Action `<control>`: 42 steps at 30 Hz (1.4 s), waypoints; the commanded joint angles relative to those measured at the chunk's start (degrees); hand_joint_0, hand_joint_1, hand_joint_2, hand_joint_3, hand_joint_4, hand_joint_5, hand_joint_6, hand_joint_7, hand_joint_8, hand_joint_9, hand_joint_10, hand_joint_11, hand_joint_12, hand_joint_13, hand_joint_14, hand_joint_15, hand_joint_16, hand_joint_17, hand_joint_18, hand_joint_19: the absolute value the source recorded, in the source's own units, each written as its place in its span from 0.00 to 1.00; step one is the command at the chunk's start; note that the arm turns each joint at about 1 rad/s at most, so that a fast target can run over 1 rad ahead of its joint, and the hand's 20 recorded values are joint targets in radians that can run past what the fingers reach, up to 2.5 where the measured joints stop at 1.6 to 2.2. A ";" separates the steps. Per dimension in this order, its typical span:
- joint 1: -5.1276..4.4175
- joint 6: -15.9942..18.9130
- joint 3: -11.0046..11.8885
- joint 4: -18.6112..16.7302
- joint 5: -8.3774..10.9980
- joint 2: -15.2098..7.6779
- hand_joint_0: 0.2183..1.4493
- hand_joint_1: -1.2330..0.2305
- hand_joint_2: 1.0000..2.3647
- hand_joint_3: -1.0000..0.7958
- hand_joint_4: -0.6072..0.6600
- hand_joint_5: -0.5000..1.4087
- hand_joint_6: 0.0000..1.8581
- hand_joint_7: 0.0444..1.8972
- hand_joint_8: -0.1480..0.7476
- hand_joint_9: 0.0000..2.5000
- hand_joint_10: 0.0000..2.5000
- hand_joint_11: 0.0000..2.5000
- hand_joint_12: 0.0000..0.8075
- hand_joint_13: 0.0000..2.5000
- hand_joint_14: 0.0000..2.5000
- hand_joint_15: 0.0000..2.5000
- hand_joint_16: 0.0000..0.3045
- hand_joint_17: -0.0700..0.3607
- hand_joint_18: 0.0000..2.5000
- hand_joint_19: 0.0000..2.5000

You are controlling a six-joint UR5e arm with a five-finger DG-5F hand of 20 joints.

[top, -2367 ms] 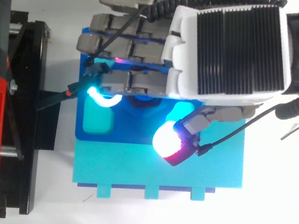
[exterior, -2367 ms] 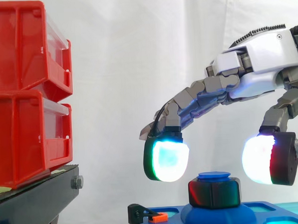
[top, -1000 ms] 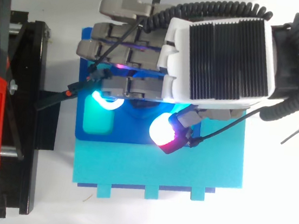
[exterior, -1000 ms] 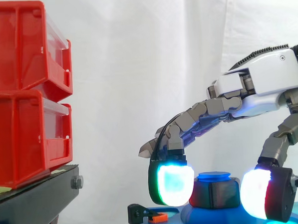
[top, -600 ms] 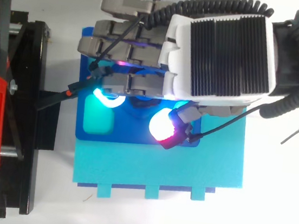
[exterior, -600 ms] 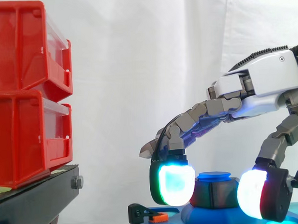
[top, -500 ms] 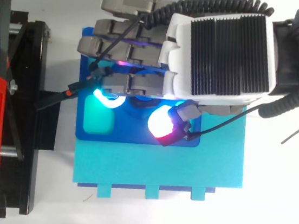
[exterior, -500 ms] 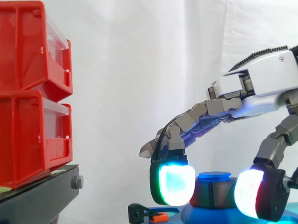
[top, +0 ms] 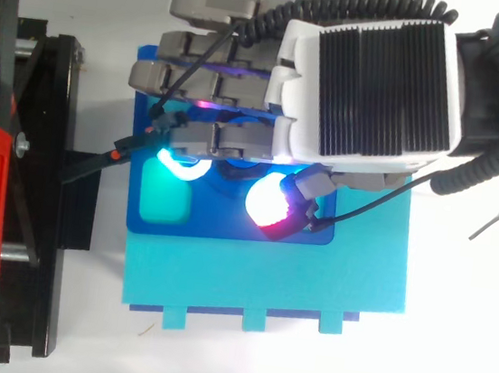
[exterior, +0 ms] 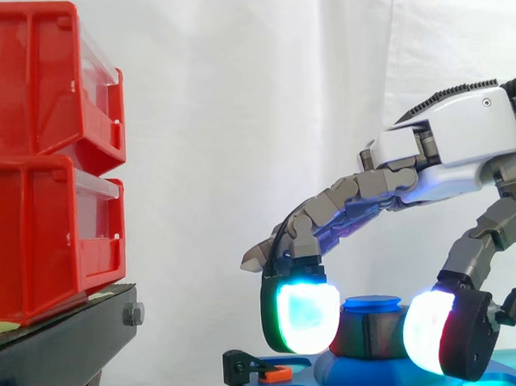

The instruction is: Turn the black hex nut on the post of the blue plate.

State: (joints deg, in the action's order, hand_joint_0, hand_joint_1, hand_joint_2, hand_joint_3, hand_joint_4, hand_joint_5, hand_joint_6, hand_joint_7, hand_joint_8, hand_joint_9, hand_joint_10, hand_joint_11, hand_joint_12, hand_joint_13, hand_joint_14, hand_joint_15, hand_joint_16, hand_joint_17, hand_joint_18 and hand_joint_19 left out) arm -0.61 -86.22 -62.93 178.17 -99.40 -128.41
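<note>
While seated, axis vertical, on post (exterior: 372, 303) of blue plate (top: 163, 221): black hex nut (exterior: 374, 334) clasped by hand (exterior: 450, 140), curled fingers (exterior: 303, 319) at 9 o'clock, thumb (exterior: 430, 331) at 3 o'clock.

**White-shelled hand, grey linked fingers, glowing pads**

The hand (exterior: 463, 143) wears a smooth white shell over its back, with one small dark round screw near its upper corner in the side view. Seen from above, the back carries a black panel (top: 371, 83) of fine parallel ribs framed in white. The fingers (exterior: 353, 192) are chains of blocky, flat-sided grey-brown links, with violet light showing between them. They end in thick rounded pads set in black housings. The fingertip pad (exterior: 305, 320) glows white-cyan with a green edge. The thumb's pad (exterior: 424, 333) glows white with a red edge.
</note>
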 commanded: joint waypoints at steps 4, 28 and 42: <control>0.00 0.00 0.08 -0.36 0.08 0.00 0.31 0.29 0.01 0.33 0.57 0.15 0.27 0.60 0.37 0.10 0.00 0.00 0.38 0.14 0.00 0.02 0.16 0.41 0.06 0.03; -1.14 -1.85 9.93 14.05 0.43 0.53 0.16 0.45 0.00 0.28 0.60 0.14 0.27 0.42 0.43 0.07 0.00 0.00 0.47 0.09 0.00 0.02 0.20 0.48 0.01 0.03; -1.50 -5.54 -4.66 15.72 3.68 14.33 0.18 0.51 0.00 0.28 0.56 0.14 0.27 0.33 0.37 0.03 0.00 0.00 0.43 0.01 0.00 0.00 0.19 0.47 0.00 0.02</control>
State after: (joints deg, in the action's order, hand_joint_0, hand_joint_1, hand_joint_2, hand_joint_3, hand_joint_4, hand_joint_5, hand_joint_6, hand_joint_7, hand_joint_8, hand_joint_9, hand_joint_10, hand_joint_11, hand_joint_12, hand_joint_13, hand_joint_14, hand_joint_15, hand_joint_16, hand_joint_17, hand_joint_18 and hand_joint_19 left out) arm -2.02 -93.45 -57.04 199.15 -97.36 -121.24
